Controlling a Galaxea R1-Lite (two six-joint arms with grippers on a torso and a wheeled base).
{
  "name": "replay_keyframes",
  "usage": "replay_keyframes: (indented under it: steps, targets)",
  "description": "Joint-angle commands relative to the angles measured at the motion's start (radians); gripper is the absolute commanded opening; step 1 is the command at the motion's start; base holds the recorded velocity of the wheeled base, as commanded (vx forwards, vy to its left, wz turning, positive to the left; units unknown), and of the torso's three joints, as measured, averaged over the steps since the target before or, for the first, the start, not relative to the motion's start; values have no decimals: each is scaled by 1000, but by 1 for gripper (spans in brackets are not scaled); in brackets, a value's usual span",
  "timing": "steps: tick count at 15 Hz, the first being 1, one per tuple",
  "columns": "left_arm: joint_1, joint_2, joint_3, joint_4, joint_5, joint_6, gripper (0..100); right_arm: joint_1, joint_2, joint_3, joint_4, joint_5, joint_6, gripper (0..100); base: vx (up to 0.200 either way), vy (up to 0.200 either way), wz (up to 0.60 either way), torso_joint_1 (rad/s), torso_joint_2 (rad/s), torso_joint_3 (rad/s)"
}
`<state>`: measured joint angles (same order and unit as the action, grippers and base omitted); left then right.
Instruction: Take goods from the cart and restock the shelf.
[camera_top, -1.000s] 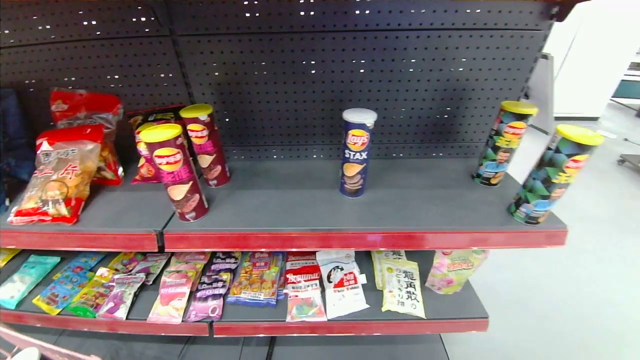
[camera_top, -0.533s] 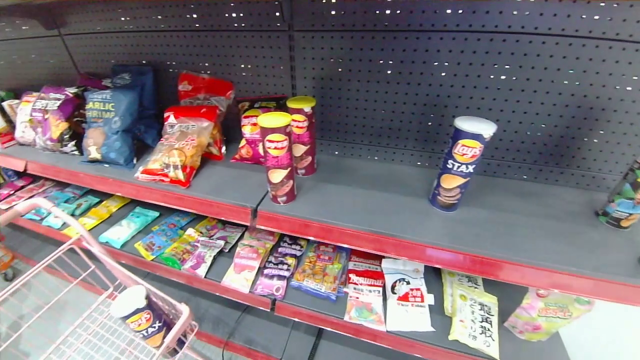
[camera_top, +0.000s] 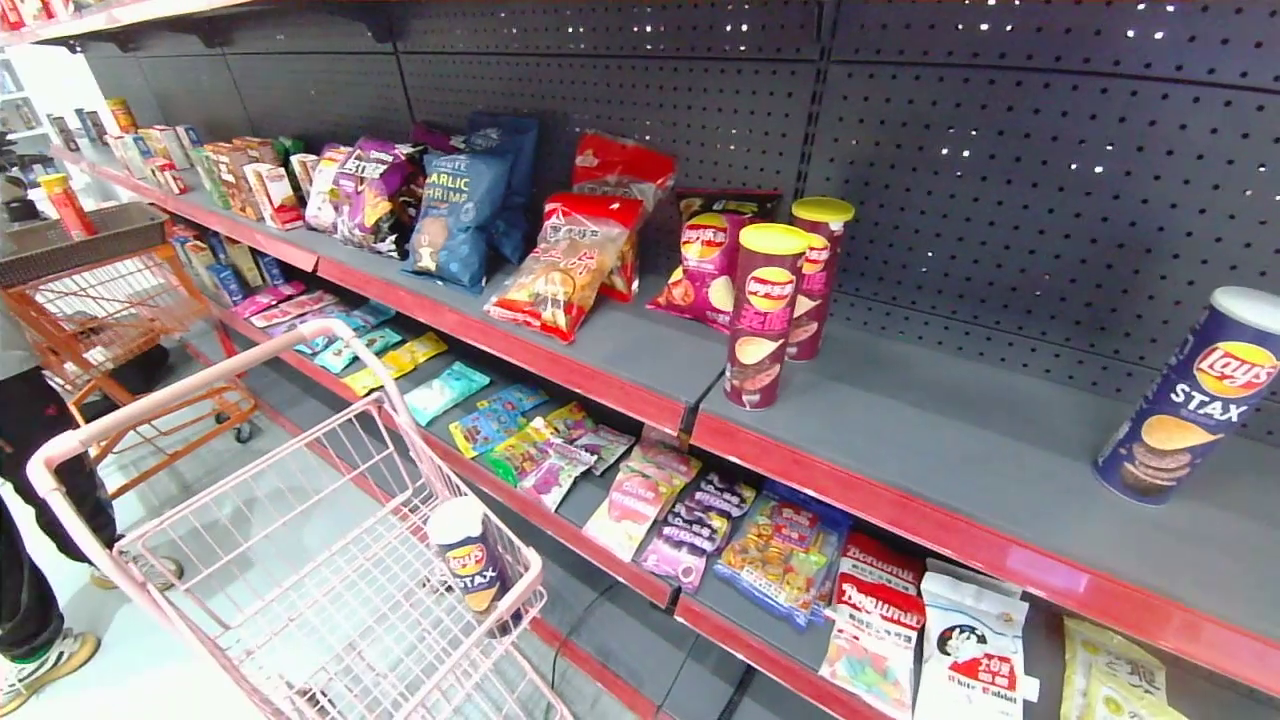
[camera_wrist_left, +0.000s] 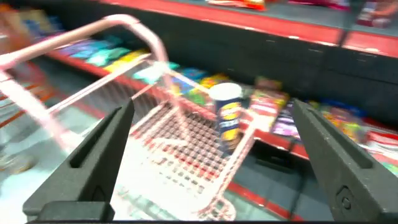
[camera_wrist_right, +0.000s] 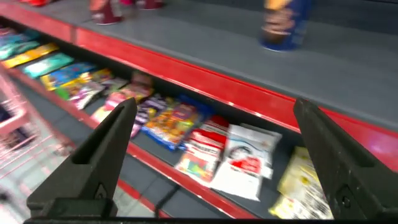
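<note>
**Hazards.** The blue chip can with the white lid (camera_top: 468, 560) was found standing upright inside the pink wire cart (camera_top: 205, 372). It stood in the corner nearest the shelf (camera_top: 900, 440), close against the wire wall. Little free room was seen between can and wire, so a closing finger was judged liable to foul on the cart rim. The can was tall and narrow, and a glancing contact from one finger was judged likely to topple it onto the cart floor. Its smooth round wall was judged prone to slipping if gripped off-centre or too near the lid. A push against the light wire cart was also judged likely to shift it and spoil the alignment.

On the upper board of the shelf, a matching blue can (camera_top: 1180, 400) was seen standing alone. It was well apart from the two maroon cans with yellow lids (camera_top: 765, 315). A careless placement just beside it was judged able to knock it over.

**Claws.** The left gripper (camera_wrist_left: 211, 106) was seen spread wide, with nothing held between its fingers (camera_wrist_left: 93, 162) and nothing touched. In the left wrist view the can in the cart was framed between them, farther off.

The right gripper (camera_wrist_right: 214, 109) was likewise spread wide and empty. It faced the red shelf front and the snack packets (camera_wrist_right: 245, 155) on the lower board, and nothing was touched.
</note>
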<state>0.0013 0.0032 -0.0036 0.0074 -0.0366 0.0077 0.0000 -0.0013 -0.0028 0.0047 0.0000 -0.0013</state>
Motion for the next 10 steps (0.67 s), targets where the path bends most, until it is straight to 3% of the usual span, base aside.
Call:
replay_keyframes:
  steps: [1,4,10]
  targets:
    - [0,0,1,0,0,0,100,0,1,0,0,0,0,100,0,0,0,0,0,0]
    - [0,0,1,0,0,0,100,0,1,0,0,0,0,100,0,0,0,-14,19,19]
    - [0,1,-1,0,0,0,100,0,1,0,0,-2,1,100,0,0,0,-142,338,191]
